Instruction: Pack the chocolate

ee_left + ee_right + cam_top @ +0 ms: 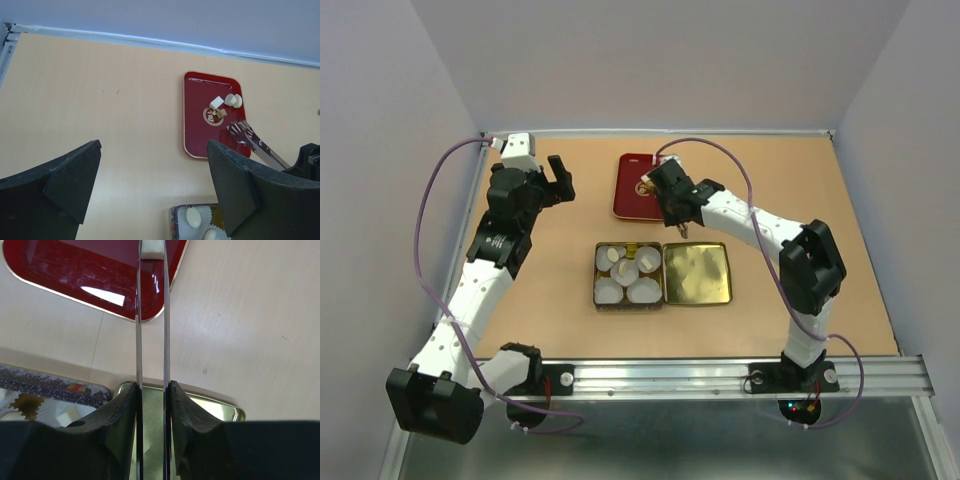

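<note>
Several chocolate pieces (216, 103), cream-white and light brown, lie on the red tray (200, 130), which also shows in the top view (628, 190). My right gripper (151, 385) is shut on the long metal tweezers (138, 315) over the tray's near corner. A cream-white piece (152, 249) shows between the tweezer tips. The tweezers also show in the left wrist view (252, 142). The open tin (628, 276) holds white paper cups, some with a piece inside (193, 217). My left gripper (154, 145) is open and empty, above the table left of the tray.
The tin's gold lid (698, 273) lies flat just right of the tin and also shows under my right fingers (220, 410). Grey walls close the table at the back and both sides. The right arm (760, 225) stretches over the lid's far side.
</note>
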Controlling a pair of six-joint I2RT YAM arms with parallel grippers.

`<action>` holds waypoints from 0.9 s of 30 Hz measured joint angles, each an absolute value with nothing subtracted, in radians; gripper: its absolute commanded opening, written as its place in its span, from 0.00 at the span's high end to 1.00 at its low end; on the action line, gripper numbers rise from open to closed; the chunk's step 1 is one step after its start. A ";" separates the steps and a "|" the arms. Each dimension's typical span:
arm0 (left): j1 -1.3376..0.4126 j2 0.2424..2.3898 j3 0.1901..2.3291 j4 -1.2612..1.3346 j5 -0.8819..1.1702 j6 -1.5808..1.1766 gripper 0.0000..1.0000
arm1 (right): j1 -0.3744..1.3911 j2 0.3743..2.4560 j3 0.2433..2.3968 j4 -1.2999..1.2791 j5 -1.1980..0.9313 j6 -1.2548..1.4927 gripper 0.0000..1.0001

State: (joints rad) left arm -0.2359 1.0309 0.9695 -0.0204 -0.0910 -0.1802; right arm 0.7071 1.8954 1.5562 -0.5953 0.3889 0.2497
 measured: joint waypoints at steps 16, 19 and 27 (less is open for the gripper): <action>-0.237 1.031 0.970 -0.020 -0.095 -0.180 0.01 | 0.708 1.612 1.473 -0.579 0.170 0.202 0.69; -0.237 1.031 0.970 -0.020 -0.099 -0.180 0.01 | 0.709 1.564 1.419 -0.583 0.061 0.192 0.69; -0.237 1.031 0.975 -0.022 -0.108 -0.180 0.01 | 0.747 1.416 1.327 -0.591 -0.187 0.179 0.69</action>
State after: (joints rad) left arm -0.2367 1.0313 0.9752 -0.0219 -0.1078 -0.1802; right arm 0.7467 1.4162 1.3270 -0.5915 -0.1875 0.1791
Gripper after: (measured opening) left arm 0.985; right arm 0.343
